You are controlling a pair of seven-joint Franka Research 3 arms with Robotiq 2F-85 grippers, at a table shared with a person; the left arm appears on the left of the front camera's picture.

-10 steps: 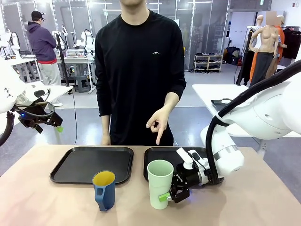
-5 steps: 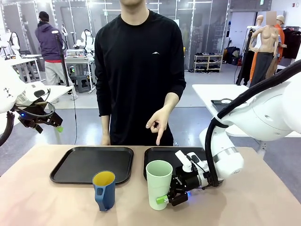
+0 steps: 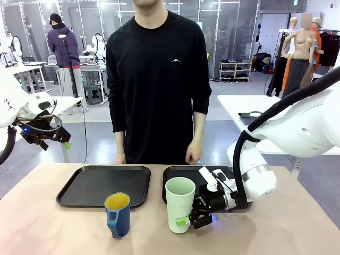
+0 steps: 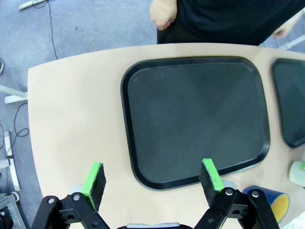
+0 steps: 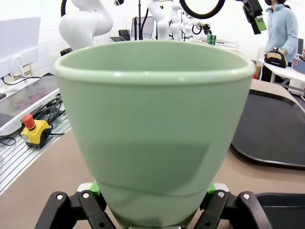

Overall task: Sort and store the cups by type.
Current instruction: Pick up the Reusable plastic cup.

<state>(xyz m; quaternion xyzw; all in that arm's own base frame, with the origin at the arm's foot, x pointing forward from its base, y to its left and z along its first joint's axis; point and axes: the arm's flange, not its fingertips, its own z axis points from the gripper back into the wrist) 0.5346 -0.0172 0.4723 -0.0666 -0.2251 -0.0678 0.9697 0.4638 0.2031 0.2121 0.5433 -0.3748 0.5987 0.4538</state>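
Note:
The pale mint-green tumbler (image 3: 179, 204) stands upright on the table in front of the right tray, and my right gripper (image 3: 187, 220) is shut on its lower part from the right side. In the right wrist view the tumbler (image 5: 155, 129) stands between the green pads of the right gripper (image 5: 152, 192). The dark blue mug (image 3: 118, 214) with its yellow inside stands left of the tumbler, apart from it. My left gripper (image 3: 59, 141) hangs open high off the table's left edge. In its own wrist view the left gripper (image 4: 151, 169) is over the left tray (image 4: 195, 119), with the mug (image 4: 268, 208) at the lower right.
Two black trays lie side by side across the table, the left tray (image 3: 95, 183) and the right tray (image 3: 186, 175). A person in black stands at the far edge, one hand (image 3: 192, 155) hanging just above the right tray's far rim.
My right gripper has shut on the tumbler's lower part. The person's pointing hand has dropped to their side. The left arm has not moved.

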